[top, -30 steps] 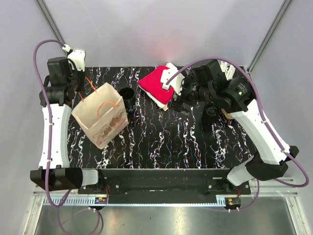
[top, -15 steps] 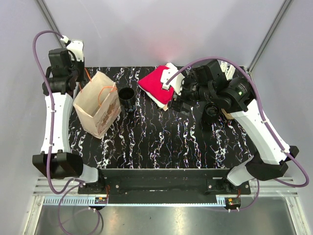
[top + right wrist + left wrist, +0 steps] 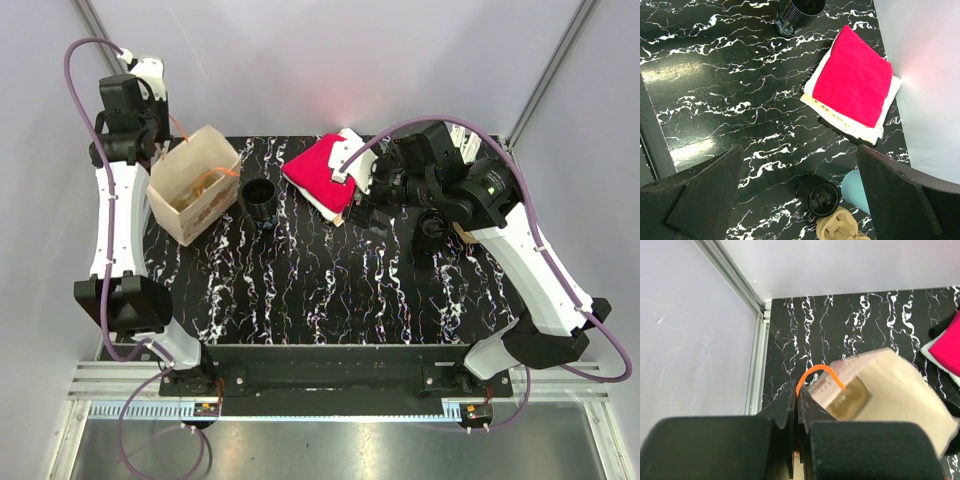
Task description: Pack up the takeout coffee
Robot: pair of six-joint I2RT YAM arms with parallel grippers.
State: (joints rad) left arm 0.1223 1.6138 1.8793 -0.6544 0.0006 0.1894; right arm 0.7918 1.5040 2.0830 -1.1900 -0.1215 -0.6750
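A tan paper bag [image 3: 195,185] with orange handles stands at the table's back left, its mouth up. My left gripper [image 3: 160,140] is shut on one orange handle [image 3: 821,372]; the bag [image 3: 880,390] hangs just beyond the left gripper [image 3: 796,390]. An open black ribbed cup [image 3: 258,200] stands right of the bag and also shows as the black cup [image 3: 800,12]. My right gripper [image 3: 799,165] is open above bare table, near the right gripper [image 3: 368,212]. A black lidded cup [image 3: 818,196] lies below it.
A folded red napkin on white ones [image 3: 325,175] lies at the back centre, also seen as the napkins [image 3: 855,82]. A tan moulded piece [image 3: 840,227] and a light blue object [image 3: 856,190] sit beside the lidded cup. A metal frame post [image 3: 735,277] borders the table's left edge.
My left gripper has pulled the bag by its handle toward the back left corner, and the bag has turned so its mouth faces up. The right arm has not moved.
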